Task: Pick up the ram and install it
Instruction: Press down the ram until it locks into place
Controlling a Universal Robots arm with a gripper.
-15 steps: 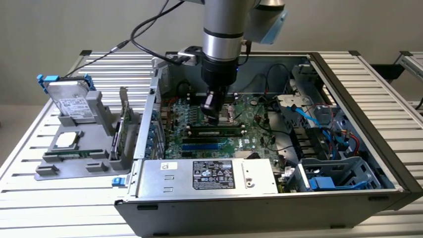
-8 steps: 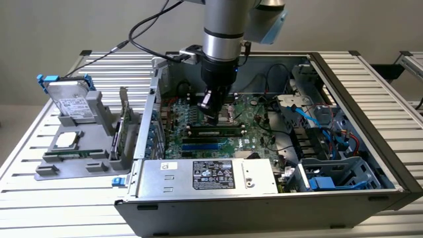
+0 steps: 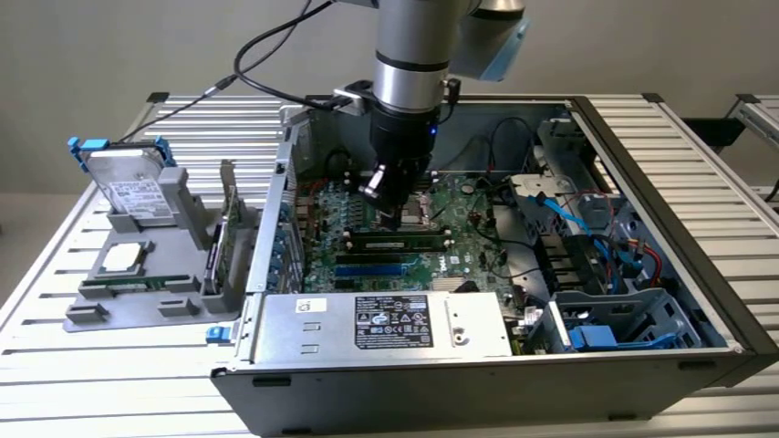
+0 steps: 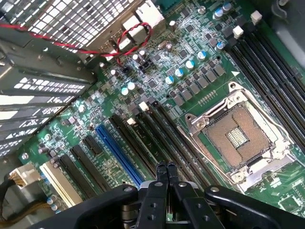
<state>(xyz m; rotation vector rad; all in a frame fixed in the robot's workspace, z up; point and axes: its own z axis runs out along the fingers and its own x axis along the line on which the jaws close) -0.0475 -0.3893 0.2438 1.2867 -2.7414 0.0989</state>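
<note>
Table (image 3: 73, 365): one, of ribbed aluminium, carrying one open computer case (image 3: 681, 182).
Motherboard (image 4: 190, 62): one green board inside the case, with one empty CPU socket (image 4: 240, 136).
Holder (image 3: 134, 301): one grey stand beside the case, holding one hard drive (image 3: 128, 187).
Ram (image 3: 396, 243): one stick lying in a motherboard slot, directly under the tool.
Tool (image 4: 166, 167): fingers pressed together, holding nothing, just above the black slots (image 4: 162, 131).

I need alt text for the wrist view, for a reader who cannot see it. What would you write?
The shut gripper hangs above a green motherboard, its fingertips over the long black slots beside an open, empty processor socket. A blue slot and red wires near a metal grille are also in view.
</note>
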